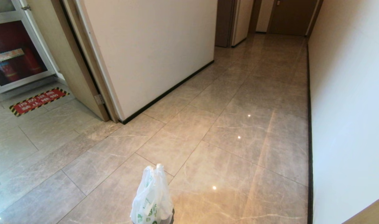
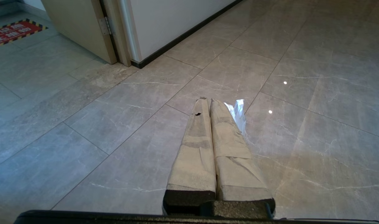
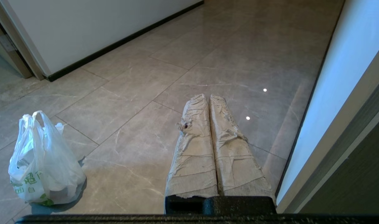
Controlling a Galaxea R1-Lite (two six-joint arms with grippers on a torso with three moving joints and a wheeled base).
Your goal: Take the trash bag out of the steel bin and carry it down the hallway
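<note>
White green-print trash bag [image 1: 152, 199] stands low and centre on the hallway floor [image 1: 239, 102], no steel bin visible beneath, left gripper [image 2: 207, 100] and right gripper [image 3: 208, 96] both closed, empty: open one, pinch both loop handles, lift straight up.

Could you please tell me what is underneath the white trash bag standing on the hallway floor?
The trash bag rests on the floor tiles with a shadow beside its base. In the head view a dark edge shows at its bottom; that is shadow, not a bin.
</note>
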